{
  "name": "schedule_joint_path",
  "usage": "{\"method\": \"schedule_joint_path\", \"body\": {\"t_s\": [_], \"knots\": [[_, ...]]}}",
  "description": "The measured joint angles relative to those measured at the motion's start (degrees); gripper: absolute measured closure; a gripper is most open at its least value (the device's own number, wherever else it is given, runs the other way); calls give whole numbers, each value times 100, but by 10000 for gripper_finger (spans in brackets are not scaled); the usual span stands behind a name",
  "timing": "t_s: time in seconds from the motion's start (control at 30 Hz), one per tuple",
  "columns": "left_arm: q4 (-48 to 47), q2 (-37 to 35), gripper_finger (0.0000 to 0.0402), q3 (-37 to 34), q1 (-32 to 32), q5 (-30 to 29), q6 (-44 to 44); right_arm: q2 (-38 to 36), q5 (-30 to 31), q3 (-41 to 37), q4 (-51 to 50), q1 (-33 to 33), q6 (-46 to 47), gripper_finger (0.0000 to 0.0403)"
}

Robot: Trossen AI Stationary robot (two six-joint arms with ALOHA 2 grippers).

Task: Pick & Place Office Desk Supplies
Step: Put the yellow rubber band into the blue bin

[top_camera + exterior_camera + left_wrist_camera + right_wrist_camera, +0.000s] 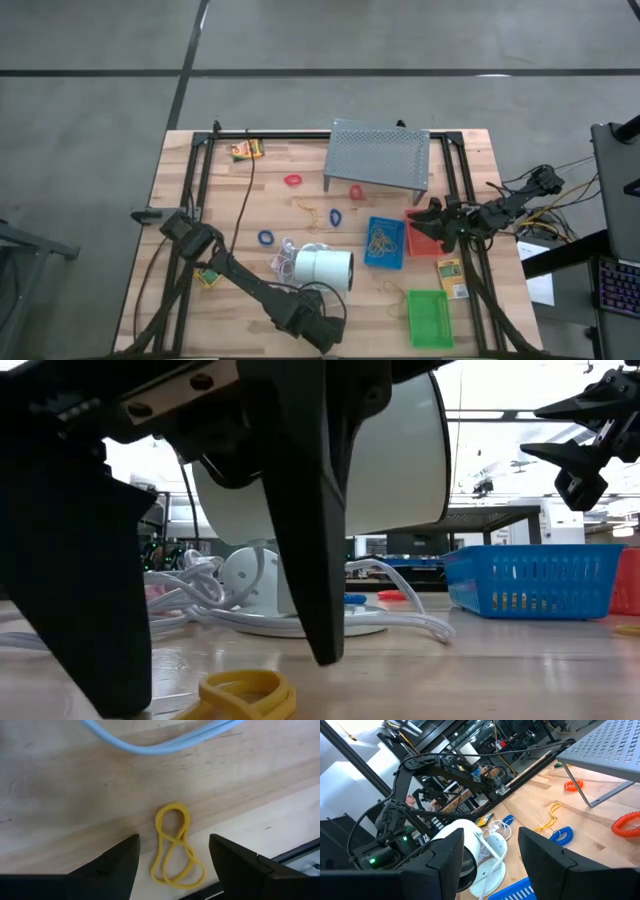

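Note:
A yellow rubber band (pixel 175 850), twisted into a figure-eight, lies flat on the wooden table by its near edge; the low view shows the band (pixel 245 695) too. My left gripper (pixel 174 840) hangs over it, pointing steeply down and open. One finger stands on either side of the band, and neither touches it. My right gripper (pixel 432 218) waits open in the air over the red tray (pixel 425 238) at the right and holds nothing. Beside that tray stands a blue tray (pixel 385 243) with tan bands in it.
A white cylinder (pixel 325 268) with white cord lies just beyond my left gripper. A grey perforated stand (pixel 378 155) is at the far side. Red loops (pixel 293 180), blue loops (pixel 265 238), a green tray (pixel 430 318) and yellow boxes (pixel 452 277) are scattered about.

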Motion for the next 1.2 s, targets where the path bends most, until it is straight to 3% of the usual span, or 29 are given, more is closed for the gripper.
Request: {"method": "schedule_joint_path", "body": {"t_s": [0.17, 0.47, 0.8, 1.2], "knots": [[-49, 11, 168, 0, 0, 152, -183, 0, 0, 0, 0, 0, -2, 218], [-170, 22, 236, -9, 0, 269, -262, 0, 0, 0, 0, 1, -1, 218], [-124, 28, 280, -11, 0, 267, -283, 0, -1, 0, 0, 0, -1, 218], [72, 31, 286, -9, 0, 75, -255, 0, -2, 0, 0, 0, -2, 218]]}}
